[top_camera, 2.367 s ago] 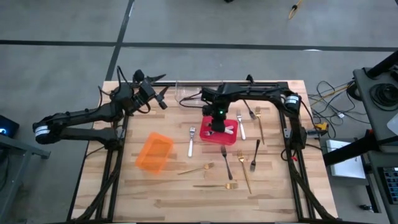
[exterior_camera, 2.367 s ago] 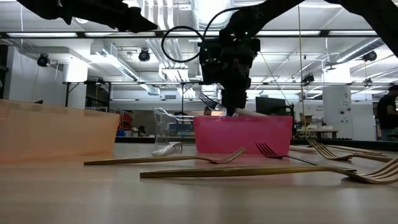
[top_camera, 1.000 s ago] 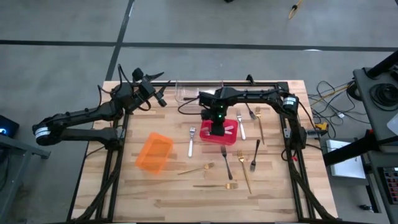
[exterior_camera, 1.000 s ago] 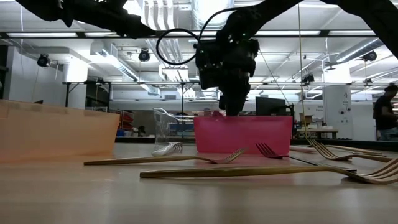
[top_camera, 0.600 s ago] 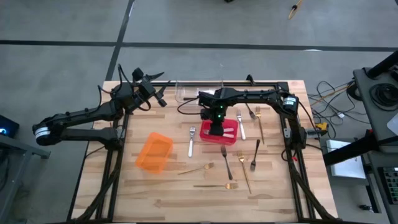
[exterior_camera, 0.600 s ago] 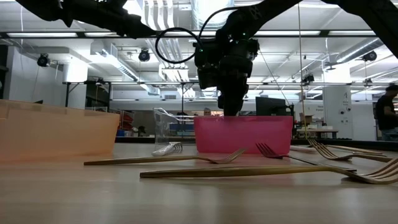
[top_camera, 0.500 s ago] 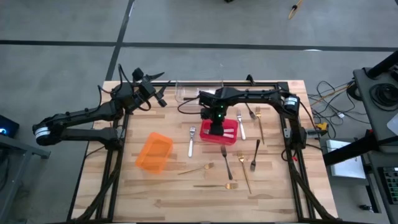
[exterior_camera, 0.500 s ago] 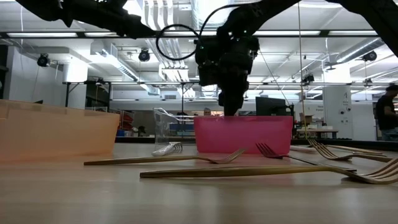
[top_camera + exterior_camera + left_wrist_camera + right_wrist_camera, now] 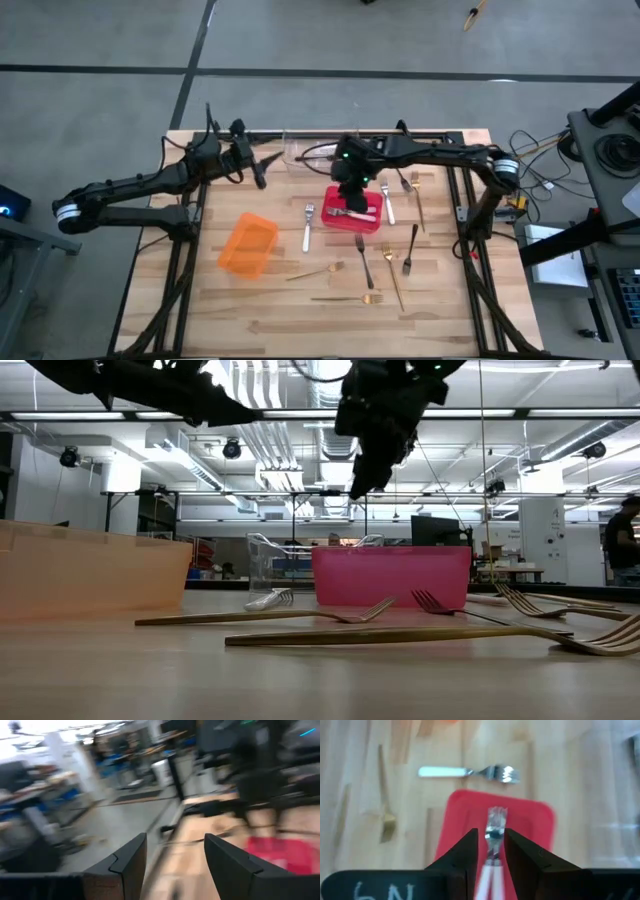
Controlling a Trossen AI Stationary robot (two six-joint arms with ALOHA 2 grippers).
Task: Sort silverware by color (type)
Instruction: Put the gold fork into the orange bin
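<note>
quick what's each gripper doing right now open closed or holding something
Left gripper: open, holding nothing, raised near the table's far left.
Right gripper: above the red bin, a silver fork lying in the bin under its fingers; grip cannot be told.

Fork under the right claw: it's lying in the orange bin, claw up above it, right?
Not quite. The fork under the right claw lies in the red bin, not the orange bin, which sits apart to the left. The right wrist view shows this, looking down between the fingers. The rest holds: the low view has that claw raised above the bin.
</note>
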